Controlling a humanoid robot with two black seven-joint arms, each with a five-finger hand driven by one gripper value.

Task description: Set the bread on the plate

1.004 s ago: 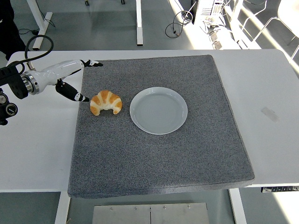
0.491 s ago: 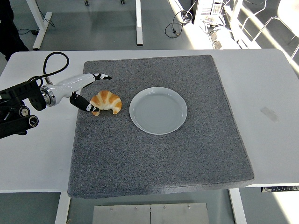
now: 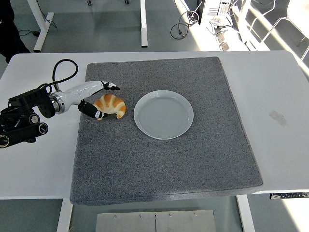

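1. Bread (image 3: 111, 105): one croissant, crescent-shaped, golden with paler bands. It lies on the grey mat (image 3: 164, 159) just left of the plate, close to it but not touching. The arch faces the far side of the table and the two tips point toward the near edge.

2. Plate (image 3: 163, 129): round, white, shallow, with nothing on it. It sits near the middle of the mat.

3. Left hand (image 3: 99, 99): reaches in from the left edge, white-shelled with black fingertips. The fingers are spread around the croissant's left end, one over the far side of the arch and another at the near left tip. Contact looks light or only just made. The grasp is not closed, and nothing is lifted.

4. Right hand: not in view.

5. Handling, judged: the item looks light, so little lifting force should be needed. If real pastry, it is soft and flaky and a hard pinch would dent or crumble it. If a replica, it is firmer and possibly smoother. The ridged surface should give fair grip.

6. Hold point, judged: the thick middle of the arch, with fingers on opposite sides, is the soundest place. The tapered tips are weaker and may let it pivot.

7. Surface: the textured mat should keep the croissant from sliding as the fingers close.
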